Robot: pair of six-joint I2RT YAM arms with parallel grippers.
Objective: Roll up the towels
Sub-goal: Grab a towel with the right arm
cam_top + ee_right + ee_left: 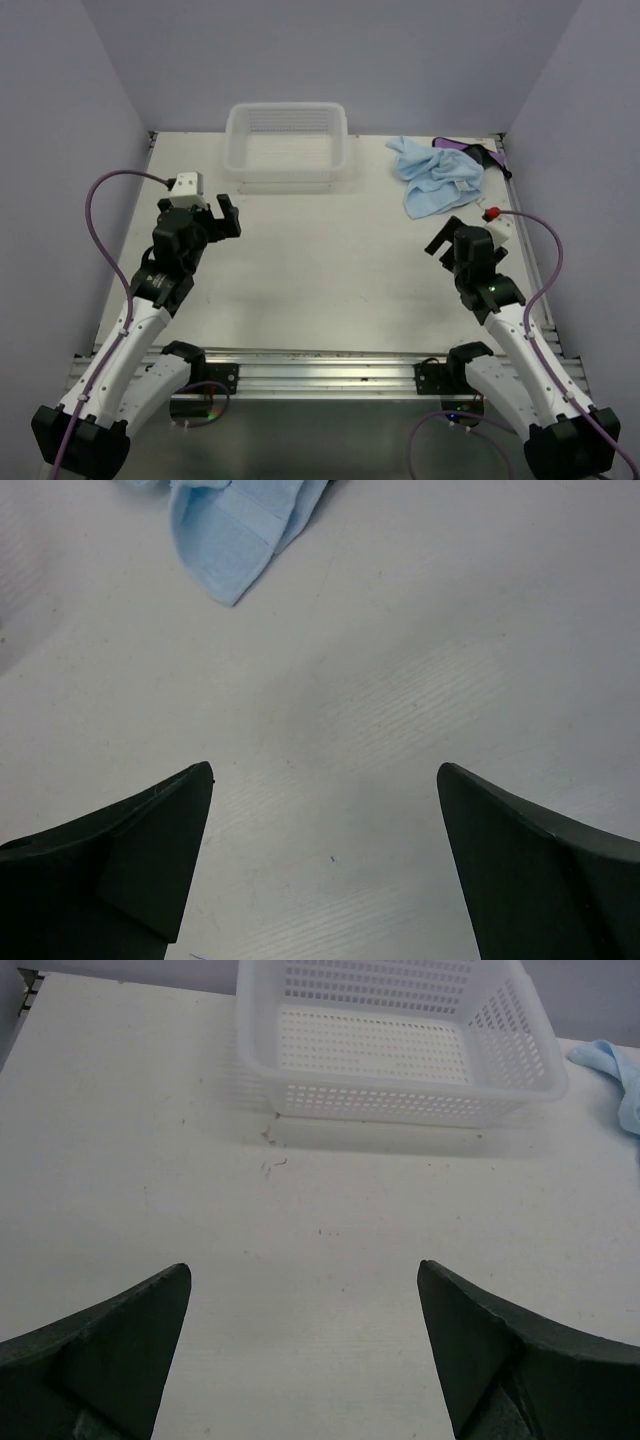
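Observation:
Two towels lie crumpled together at the back right of the table: a light blue towel (436, 176) in front, and a purple and black towel (473, 152) partly under it at the back. A corner of the blue towel (240, 525) shows at the top of the right wrist view, and its edge (618, 1075) at the right of the left wrist view. My left gripper (222, 212) hovers open over the left part of the table, nothing between its fingers (130, 1345). Below the towels, my right gripper (447, 236) is open and holds nothing.
A white perforated basket (288, 143) stands at the back centre, also ahead in the left wrist view as the basket (400, 1045). A small red fitting sits on the right arm. Walls close the table at back and sides. A metal rail (320, 365) runs along the near edge.

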